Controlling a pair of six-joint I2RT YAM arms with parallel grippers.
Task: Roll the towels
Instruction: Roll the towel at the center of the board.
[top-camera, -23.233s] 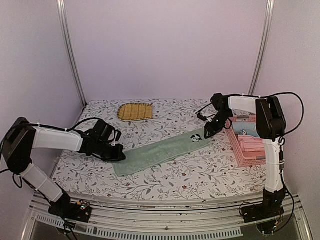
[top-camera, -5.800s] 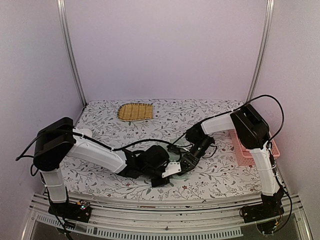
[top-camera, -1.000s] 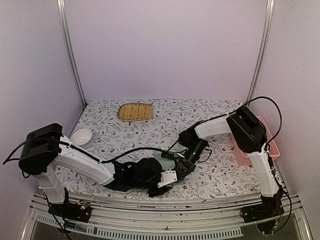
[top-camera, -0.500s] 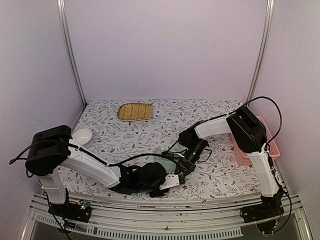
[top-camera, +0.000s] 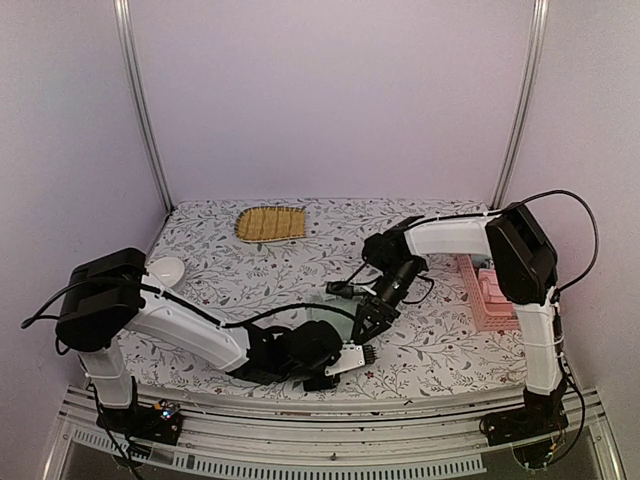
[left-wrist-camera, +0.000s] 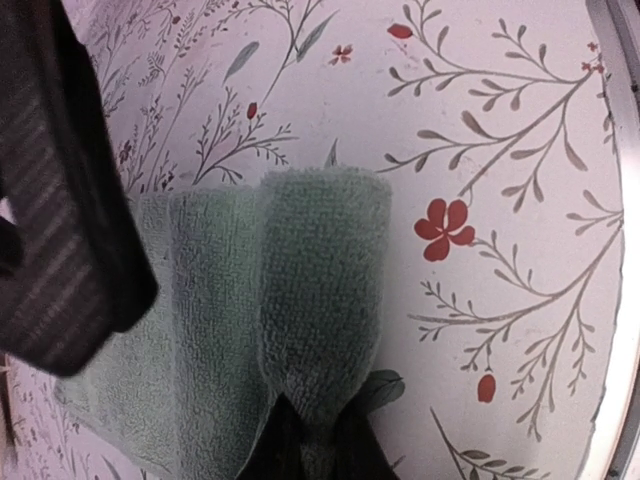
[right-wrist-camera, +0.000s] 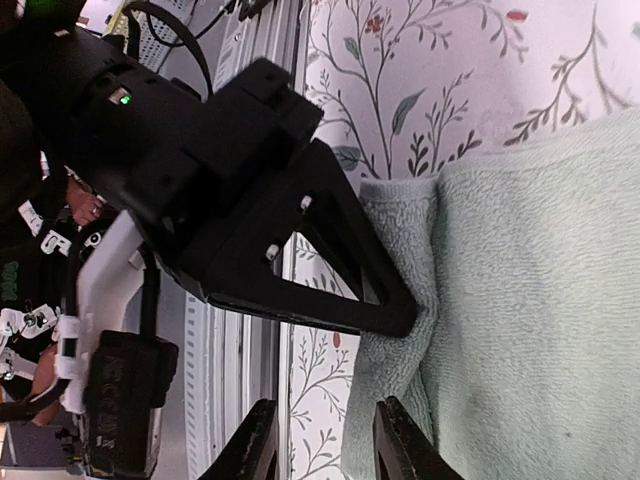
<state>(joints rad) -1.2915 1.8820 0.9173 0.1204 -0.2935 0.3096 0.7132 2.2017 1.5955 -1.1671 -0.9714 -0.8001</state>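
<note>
The pale green towel (left-wrist-camera: 210, 330) lies partly rolled on the flowered table near the front edge. My left gripper (left-wrist-camera: 318, 445) is shut on the end of its rolled fold (left-wrist-camera: 325, 280). From the right wrist, the left gripper's black fingers (right-wrist-camera: 330, 270) pinch the towel (right-wrist-camera: 530, 290) at its edge. My right gripper (right-wrist-camera: 325, 440) is open just beside that edge, one fingertip (right-wrist-camera: 400, 440) touching the cloth. From above, both grippers meet at front centre, left gripper (top-camera: 345, 352), right gripper (top-camera: 365, 325), hiding most of the towel. Pink towels (top-camera: 497, 288) lie in the basket.
A pink basket (top-camera: 470, 292) stands at the right edge. A yellow-brown woven mat (top-camera: 270, 222) lies at the back, and a white bowl (top-camera: 165, 270) at the left. The metal front rail (right-wrist-camera: 255, 330) runs close to the towel.
My right gripper has stayed part open, risen a little and moved left toward the centre. My left gripper has closed on the rolled fold.
</note>
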